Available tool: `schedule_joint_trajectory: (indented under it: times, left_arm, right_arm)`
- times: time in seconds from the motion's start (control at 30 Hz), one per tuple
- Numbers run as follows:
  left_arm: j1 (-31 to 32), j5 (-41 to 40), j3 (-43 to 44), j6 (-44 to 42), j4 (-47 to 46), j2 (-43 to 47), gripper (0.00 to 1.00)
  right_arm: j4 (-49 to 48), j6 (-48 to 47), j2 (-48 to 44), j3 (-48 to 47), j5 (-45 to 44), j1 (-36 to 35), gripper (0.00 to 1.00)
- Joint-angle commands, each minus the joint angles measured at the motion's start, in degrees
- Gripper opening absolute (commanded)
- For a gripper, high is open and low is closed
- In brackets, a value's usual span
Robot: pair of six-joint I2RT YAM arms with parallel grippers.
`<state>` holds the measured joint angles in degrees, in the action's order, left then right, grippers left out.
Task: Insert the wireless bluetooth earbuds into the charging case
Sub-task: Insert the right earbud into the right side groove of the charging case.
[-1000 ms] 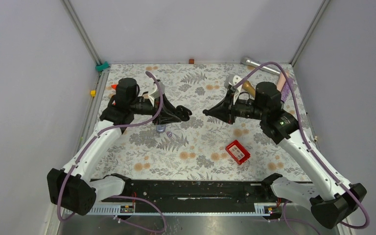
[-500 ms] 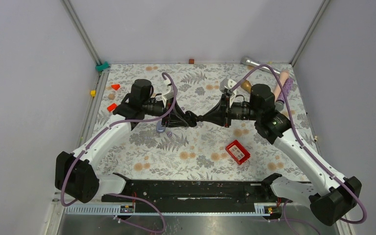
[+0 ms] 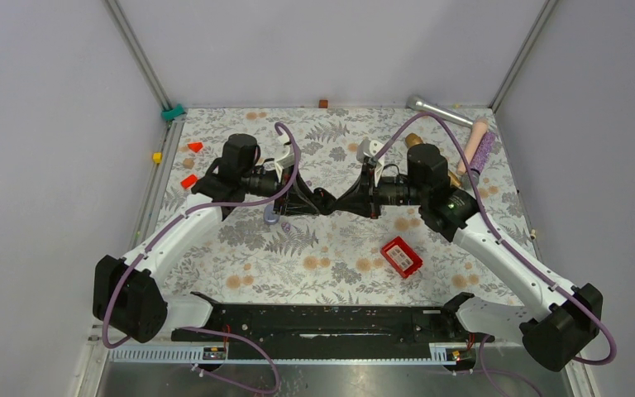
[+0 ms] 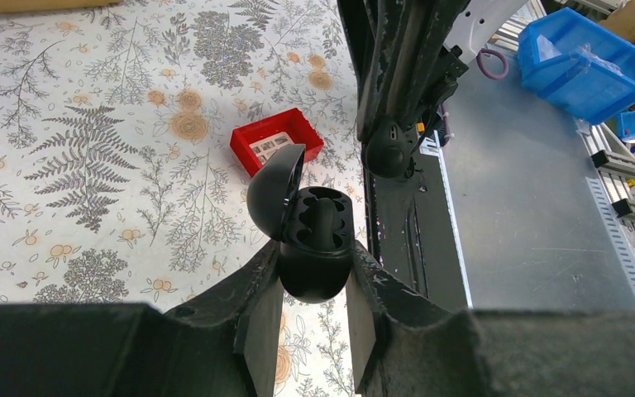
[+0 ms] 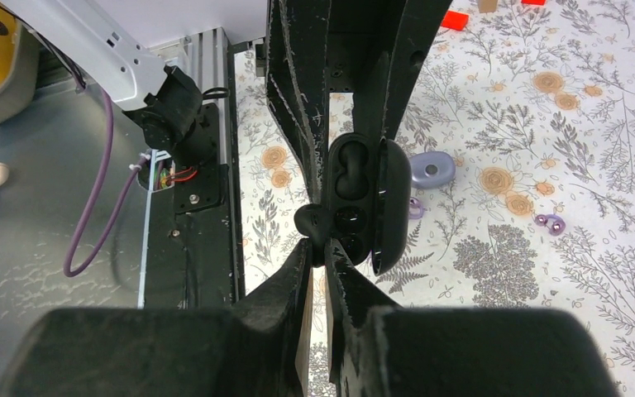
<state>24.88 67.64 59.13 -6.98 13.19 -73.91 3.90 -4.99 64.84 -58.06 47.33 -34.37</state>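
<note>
My left gripper point(image 4: 314, 258) is shut on the lower body of a black oval charging case point(image 4: 315, 269), held above the table with its lid point(image 4: 271, 192) swung open. In the right wrist view the case point(image 5: 355, 207) faces me, and a black earbud point(image 5: 347, 178) sits in its upper well. My right gripper point(image 5: 321, 248) is shut on a second black earbud point(image 5: 312, 223), pressed against the rim of the lower well. In the top view both grippers point(image 3: 318, 201) point(image 3: 347, 201) meet tip to tip over the mat. Two pale purple earbuds point(image 5: 551, 222) point(image 5: 414, 208) lie on the mat.
A pale purple case point(image 5: 432, 169) lies on the mat under the left gripper. A red bin point(image 3: 401, 255) sits at front right. Red blocks point(image 3: 188, 180) lie at left. A silver cylinder point(image 3: 438, 110) and a pink roller point(image 3: 475, 149) lie at back right.
Both arms swung toward the middle. The right gripper then closed the last gap leftward, bringing its black earbud up against the open case held by the left gripper.
</note>
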Motion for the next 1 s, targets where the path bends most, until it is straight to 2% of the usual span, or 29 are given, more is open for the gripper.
schedule_joint_trajectory:
  times: [0.0,0.97]
  left_arm:
    - [0.43,-0.01,2.46,0.13,-2.43,-0.12,0.00]
    - [0.51,-0.83,2.25,-0.23,-2.52,0.95,0.00]
  right_arm:
    - [-0.39,-2.72,-0.55,0.27,-2.07,-0.75,0.13]
    - [-1.86,-3.42,2.14,1.27,-8.02,-2.30,0.13]
